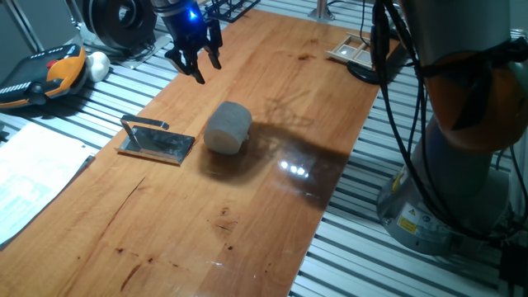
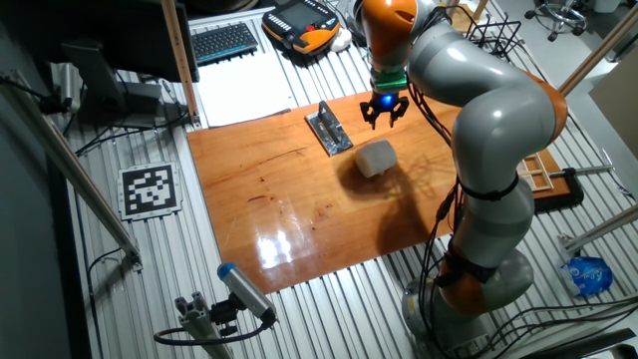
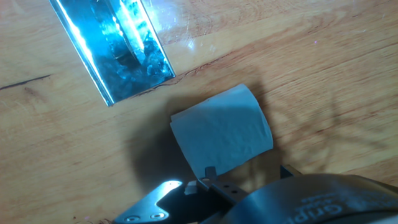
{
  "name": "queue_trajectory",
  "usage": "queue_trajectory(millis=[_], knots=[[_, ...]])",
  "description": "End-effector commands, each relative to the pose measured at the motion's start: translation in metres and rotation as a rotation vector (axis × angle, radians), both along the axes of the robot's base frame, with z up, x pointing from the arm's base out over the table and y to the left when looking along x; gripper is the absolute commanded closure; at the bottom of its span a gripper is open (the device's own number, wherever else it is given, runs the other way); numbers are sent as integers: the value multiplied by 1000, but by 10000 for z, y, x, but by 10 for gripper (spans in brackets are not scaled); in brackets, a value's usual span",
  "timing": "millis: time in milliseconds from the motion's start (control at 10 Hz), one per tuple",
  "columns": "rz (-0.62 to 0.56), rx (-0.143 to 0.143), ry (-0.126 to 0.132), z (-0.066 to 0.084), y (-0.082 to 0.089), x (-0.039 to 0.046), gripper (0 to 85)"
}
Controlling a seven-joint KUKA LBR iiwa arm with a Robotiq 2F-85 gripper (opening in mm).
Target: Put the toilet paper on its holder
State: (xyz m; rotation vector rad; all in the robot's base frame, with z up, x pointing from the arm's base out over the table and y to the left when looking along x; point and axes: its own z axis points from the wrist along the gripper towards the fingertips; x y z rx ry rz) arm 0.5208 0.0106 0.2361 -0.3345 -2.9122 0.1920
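The toilet paper (image 1: 228,127) lies on its side on the wooden table, a short white roll. It also shows in the other fixed view (image 2: 375,158) and in the hand view (image 3: 222,137). The holder (image 1: 157,142), a shiny grey metal plate with a thin raised bar, lies flat just left of the roll; it shows too in the other fixed view (image 2: 330,131) and the hand view (image 3: 115,46). My gripper (image 1: 195,62) hangs open and empty above the table, behind the roll and holder, touching neither (image 2: 383,112). One of its fingertips (image 3: 163,190) shows at the bottom of the hand view.
A pale wooden framed tray (image 1: 353,49) sits at the table's far right corner. An orange teach pendant (image 1: 41,74) and a small white ball (image 1: 97,64) lie off the table at the left, with paper sheets (image 1: 33,177) nearby. The arm's base (image 1: 462,165) stands at the right.
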Motion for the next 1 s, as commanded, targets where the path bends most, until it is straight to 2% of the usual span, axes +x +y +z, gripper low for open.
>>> queue_trajectory(millis=[0, 900], knots=[[1, 0, -2, 1, -1, -3, 340], [-9, 4, 5, 5, -11, -8, 340]])
